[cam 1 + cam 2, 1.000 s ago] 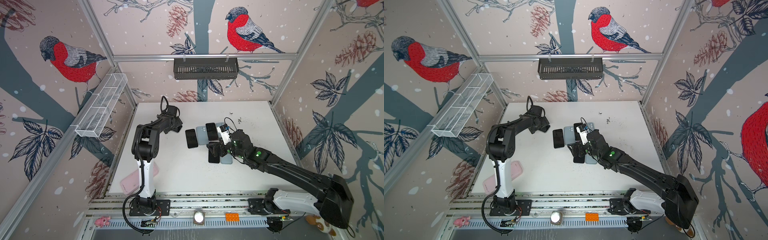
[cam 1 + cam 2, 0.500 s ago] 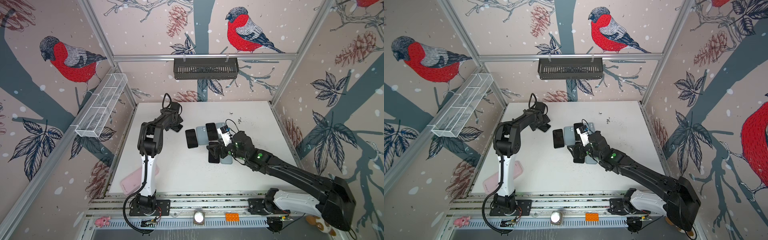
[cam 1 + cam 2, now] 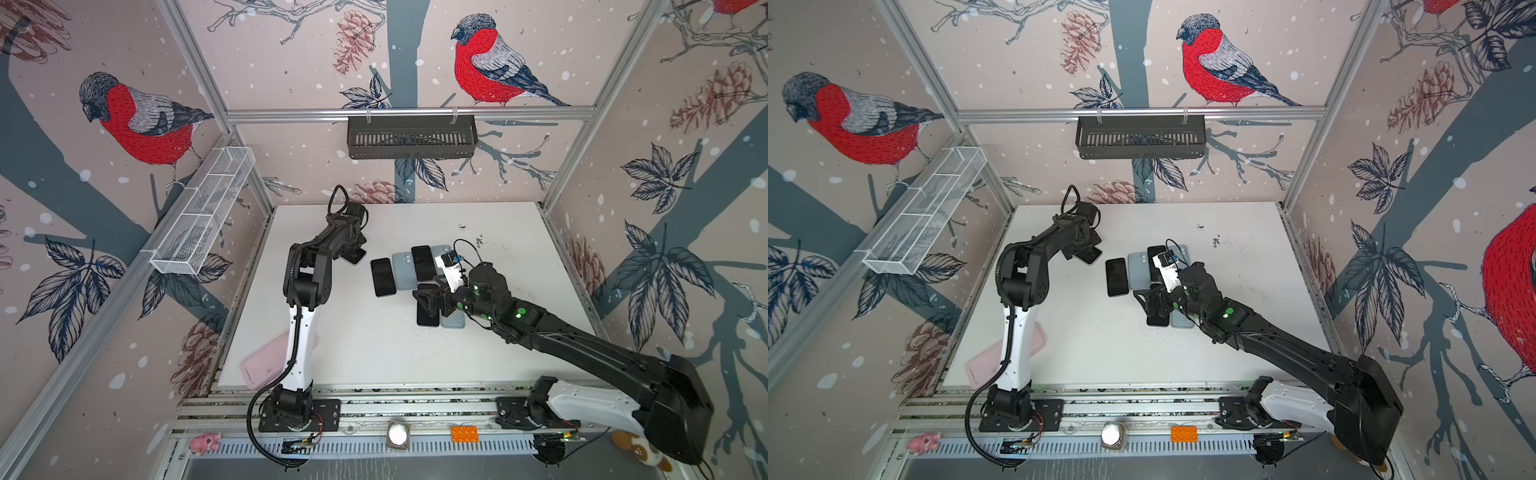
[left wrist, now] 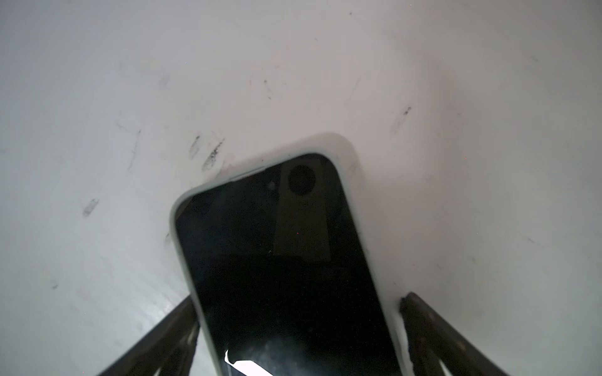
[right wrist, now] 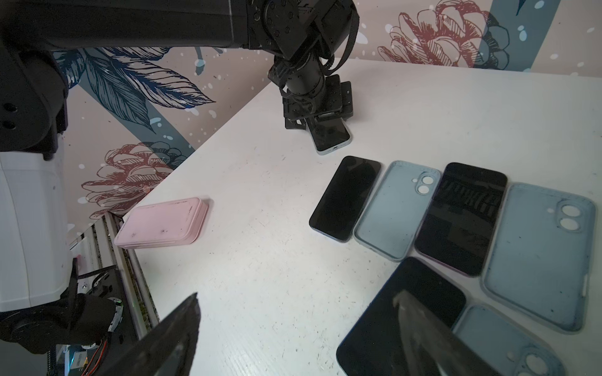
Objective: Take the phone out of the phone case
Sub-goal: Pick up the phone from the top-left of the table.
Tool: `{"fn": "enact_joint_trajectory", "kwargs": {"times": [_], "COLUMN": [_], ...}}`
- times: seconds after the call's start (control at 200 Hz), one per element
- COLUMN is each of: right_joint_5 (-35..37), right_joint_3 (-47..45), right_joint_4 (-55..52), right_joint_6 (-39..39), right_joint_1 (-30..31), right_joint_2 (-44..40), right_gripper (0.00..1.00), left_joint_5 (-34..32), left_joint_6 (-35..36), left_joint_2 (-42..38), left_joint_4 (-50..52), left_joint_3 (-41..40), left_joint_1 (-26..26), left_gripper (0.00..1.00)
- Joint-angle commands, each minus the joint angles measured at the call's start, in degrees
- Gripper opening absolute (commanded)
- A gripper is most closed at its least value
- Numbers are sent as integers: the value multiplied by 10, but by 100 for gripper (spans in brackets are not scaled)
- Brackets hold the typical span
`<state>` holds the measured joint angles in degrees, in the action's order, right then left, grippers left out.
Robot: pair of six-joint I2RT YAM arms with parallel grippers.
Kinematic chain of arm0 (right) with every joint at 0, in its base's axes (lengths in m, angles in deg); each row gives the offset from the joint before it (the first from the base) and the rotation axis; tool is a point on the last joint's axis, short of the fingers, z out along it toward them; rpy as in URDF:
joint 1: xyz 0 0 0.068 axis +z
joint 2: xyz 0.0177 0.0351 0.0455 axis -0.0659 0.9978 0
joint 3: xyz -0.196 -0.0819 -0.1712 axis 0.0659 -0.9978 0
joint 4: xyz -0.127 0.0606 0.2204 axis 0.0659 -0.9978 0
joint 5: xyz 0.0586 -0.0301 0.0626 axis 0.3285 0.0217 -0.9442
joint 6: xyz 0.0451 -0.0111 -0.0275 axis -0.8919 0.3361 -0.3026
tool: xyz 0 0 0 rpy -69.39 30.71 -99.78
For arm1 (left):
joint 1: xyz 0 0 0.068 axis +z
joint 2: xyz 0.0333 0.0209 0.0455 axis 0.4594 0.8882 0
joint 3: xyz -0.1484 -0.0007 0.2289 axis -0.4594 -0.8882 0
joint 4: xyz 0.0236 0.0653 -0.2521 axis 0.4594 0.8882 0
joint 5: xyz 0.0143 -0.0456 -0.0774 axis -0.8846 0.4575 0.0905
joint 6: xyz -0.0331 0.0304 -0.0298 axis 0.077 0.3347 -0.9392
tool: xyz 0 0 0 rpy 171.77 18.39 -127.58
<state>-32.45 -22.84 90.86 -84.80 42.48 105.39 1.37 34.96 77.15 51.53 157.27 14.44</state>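
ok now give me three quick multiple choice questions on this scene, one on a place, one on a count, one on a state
1. Where does the flat pink case lie?
A) at the white table corner by the left arm's base
B) in the black wall basket
C) at the table's far right edge

2. How many empty pale blue phone cases lie on the table?
A) one
B) three
C) five

3. How is the right pincer?
A) shut on a black phone
B) open, holding nothing
C) shut on a blue case

Answers: 1 A, both top views show it beside that base. 2 B, two lie in the row and one nearer. 3 B, its fingers stand wide apart, gripping nothing.
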Motion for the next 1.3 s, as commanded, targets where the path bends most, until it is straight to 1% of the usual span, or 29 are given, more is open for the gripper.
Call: {"fn": "enact_joint_trajectory", "kwargs": {"times": [0.0,0.155,0.23,0.405,0.54,0.69,0.886,1.071,1.206,1.296], "right_joint_5": [-23,-69,-80,-125,-154,-190,-230,-245,-242,-238], "right_joint_3": [-1,15,22,60,93,131,213,274,304,314], "right_joint_4": [39,57,73,97,126,176,197,199,194,195], "right_joint_6": [1,-14,-17,-35,-64,-107,-143,-153,-153,-158], "right_joint_1": [-11,-32,-35,-44,-45,-47,-44,-34,-27,-27], "right_joint_2": [12,51,66,152,222,309,422,502,538,553], "right_gripper": [95,95,95,94,93,92,89,87,86,85], "left_joint_5": [40,73,81,114,147,219,300,342,380,394], "left_joint_6": [5,34,46,75,105,146,180,201,207,205], "left_joint_2": [12,10,-3,-56,-108,-167,-236,-276,-306,-329], "left_joint_4": [67,47,31,-31,-82,-151,-219,-228,-238,-248], "left_joint_3": [-22,-42,-64,-142,-206,-286,-366,-383,-392,-403], "left_joint_1": [1,5,6,21,36,61,87,89,89,87], "left_gripper": [85,75,74,72,69,65,59,57,55,54]}}
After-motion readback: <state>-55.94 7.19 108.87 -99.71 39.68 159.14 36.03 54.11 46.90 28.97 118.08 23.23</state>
